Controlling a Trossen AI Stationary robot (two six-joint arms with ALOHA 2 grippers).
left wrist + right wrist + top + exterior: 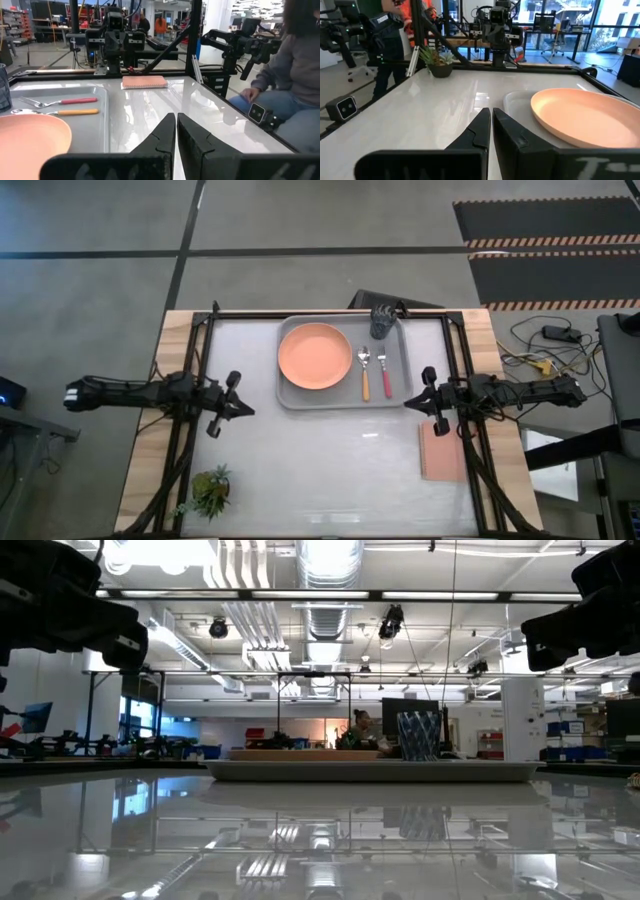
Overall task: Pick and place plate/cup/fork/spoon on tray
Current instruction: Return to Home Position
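The light grey tray (400, 385) lies at the table's far middle. On it rest the salmon-orange plate (315, 355), the orange-handled spoon (365, 377), the red-handled fork (385, 375) and, at its far right corner, the dark cup (381, 322). My left gripper (246, 409) is shut and empty, left of the tray. My right gripper (408, 400) is shut and empty, off the tray's near right corner. In the left wrist view the plate (30, 137), spoon (75, 112) and fork (75, 101) show on the tray (102, 125). The right wrist view shows the plate (585, 117).
A flat pink-brown pad (443, 452) lies at the table's near right. A small potted plant (210, 488) stands at the near left corner. Black frame rails run along both table sides. A seated person (295, 65) shows beyond the table's near edge.
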